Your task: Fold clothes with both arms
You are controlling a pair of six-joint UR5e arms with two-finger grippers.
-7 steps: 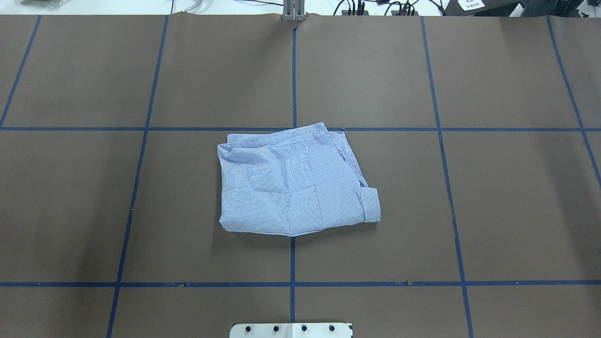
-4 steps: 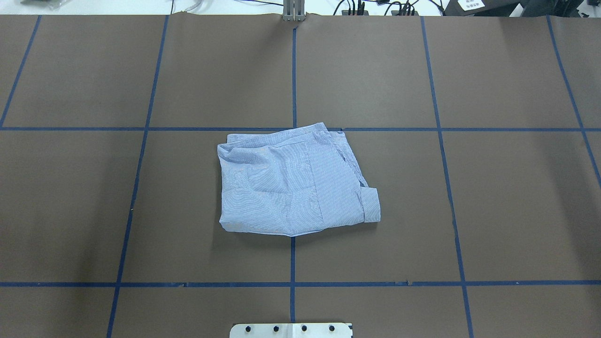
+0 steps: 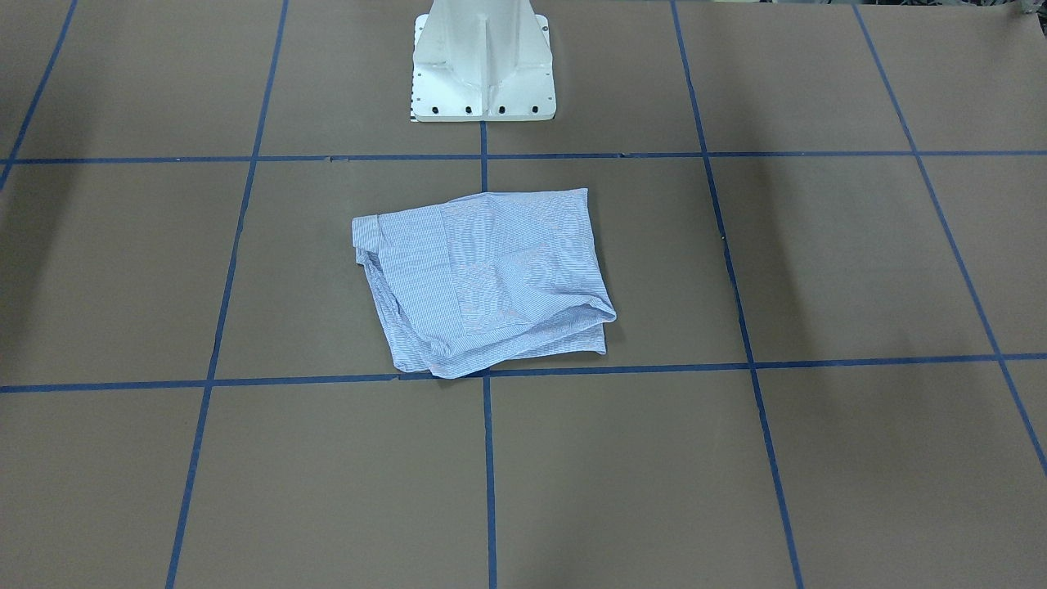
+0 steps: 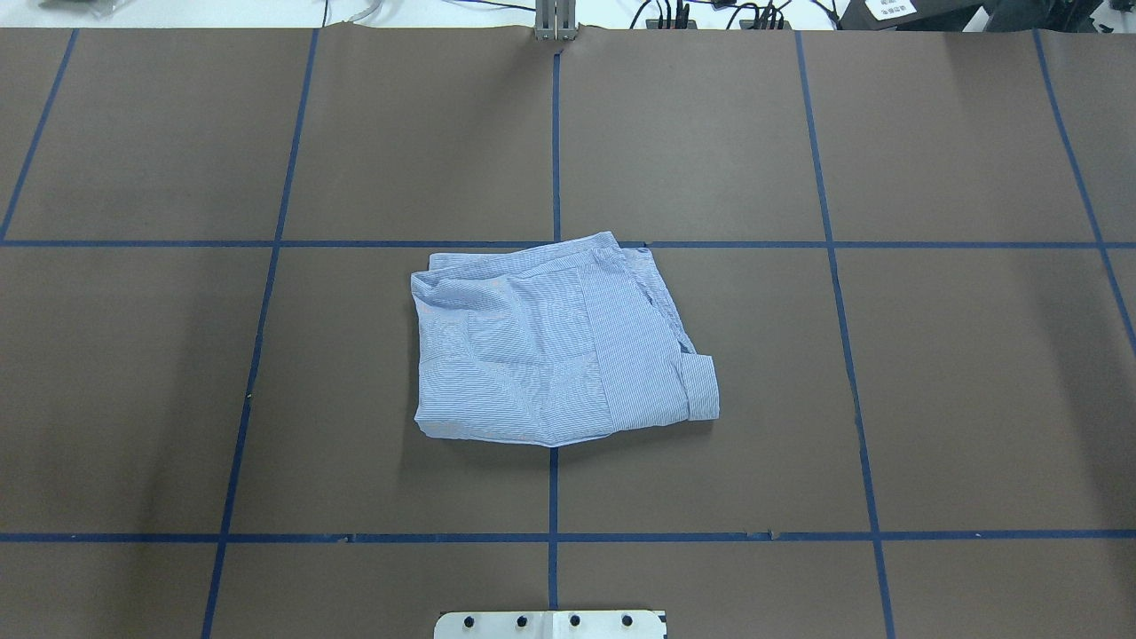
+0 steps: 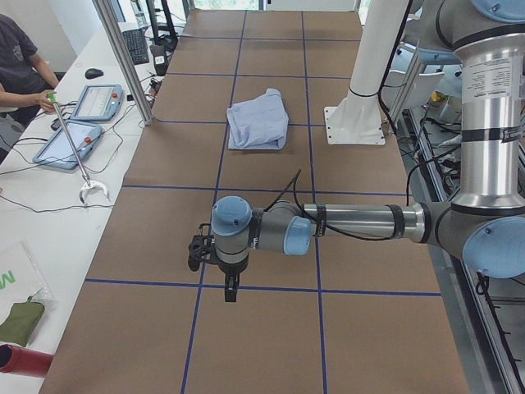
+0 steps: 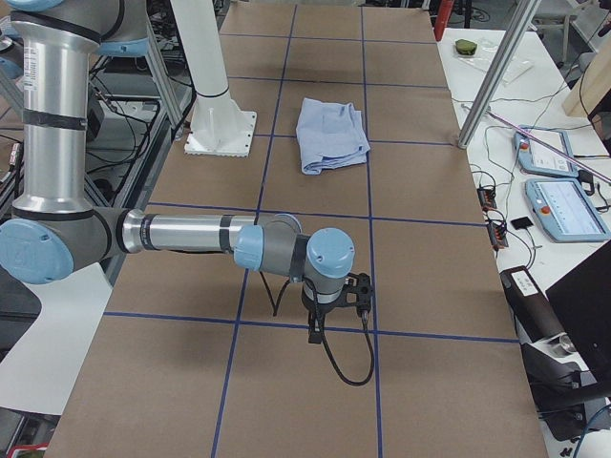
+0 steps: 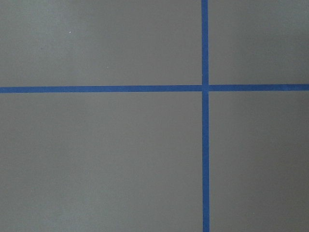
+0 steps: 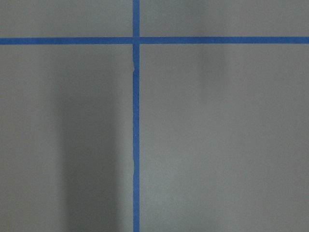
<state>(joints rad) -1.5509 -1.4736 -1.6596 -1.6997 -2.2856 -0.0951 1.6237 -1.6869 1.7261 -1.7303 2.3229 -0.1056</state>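
Brown paper-covered table (image 4: pixel 976 399): a light-blue, finely striped button-up shirt (image 4: pixel 550 346) was pictured folded at its centre, well apart from both ends, over which the black two-finger left gripper (image 5: pixel 199 250) and right gripper (image 6: pixel 358 289) were held. Jaw positions could not be told. The protruding cuff (image 4: pixel 703 388) could be snagged by a careless pass, undoing the fold.
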